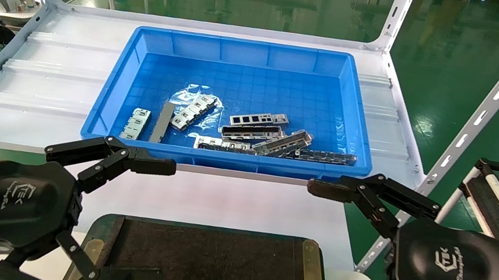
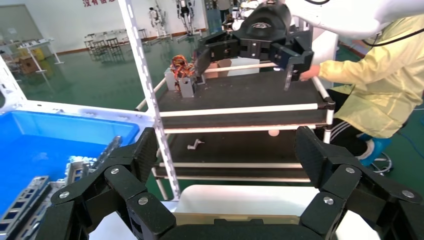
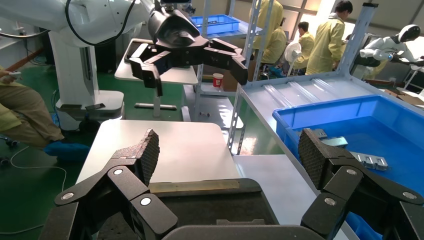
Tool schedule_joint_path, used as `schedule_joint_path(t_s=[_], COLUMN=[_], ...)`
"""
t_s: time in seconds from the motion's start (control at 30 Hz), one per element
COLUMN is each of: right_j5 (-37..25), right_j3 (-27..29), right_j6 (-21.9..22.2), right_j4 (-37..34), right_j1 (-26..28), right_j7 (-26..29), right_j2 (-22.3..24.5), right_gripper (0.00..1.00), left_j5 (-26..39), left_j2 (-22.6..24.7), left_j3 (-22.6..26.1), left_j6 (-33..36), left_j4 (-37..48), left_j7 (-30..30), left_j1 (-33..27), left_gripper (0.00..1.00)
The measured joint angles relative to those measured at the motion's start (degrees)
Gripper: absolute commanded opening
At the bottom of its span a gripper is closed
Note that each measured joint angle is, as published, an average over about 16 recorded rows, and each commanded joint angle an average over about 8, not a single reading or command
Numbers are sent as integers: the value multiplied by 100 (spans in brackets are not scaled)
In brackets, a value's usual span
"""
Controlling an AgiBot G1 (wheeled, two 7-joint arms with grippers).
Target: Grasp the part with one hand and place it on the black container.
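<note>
Both claws empty, fingers spread wide: left claw (image 1: 82,213) and right claw (image 1: 308,241) hover over the black container (image 1: 208,265), short of the blue bin (image 1: 244,48). Part (image 1: 259,120), thin cutout strip, lies flat in the bin atop a darker bar. Best to reach with the right, come straight down, pinch across its narrow width, avoid neighbours.

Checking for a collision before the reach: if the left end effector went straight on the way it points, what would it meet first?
Probably the right end effector, which faces it, open. The left end effector points across the black container; depth is unclear.
</note>
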Motion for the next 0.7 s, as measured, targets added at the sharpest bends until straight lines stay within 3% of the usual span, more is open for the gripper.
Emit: schedule_joint_path(t_s=[0.33, 0.7], right_j5=[0, 1], right_j3=[-1, -1], right_j6=[-1, 0], right_j4=[-1, -1], right_j1=[1, 1], right_j7=[-1, -1], right_j2=[0, 0], right_gripper=[100, 100], left_j5=[331, 983], left_j2=[328, 1095], left_j3=[148, 470], left_j6=[-207, -655], left_j4=[234, 906], left_j7=[87, 280], left_j1=[-278, -883], left_gripper=[100, 100])
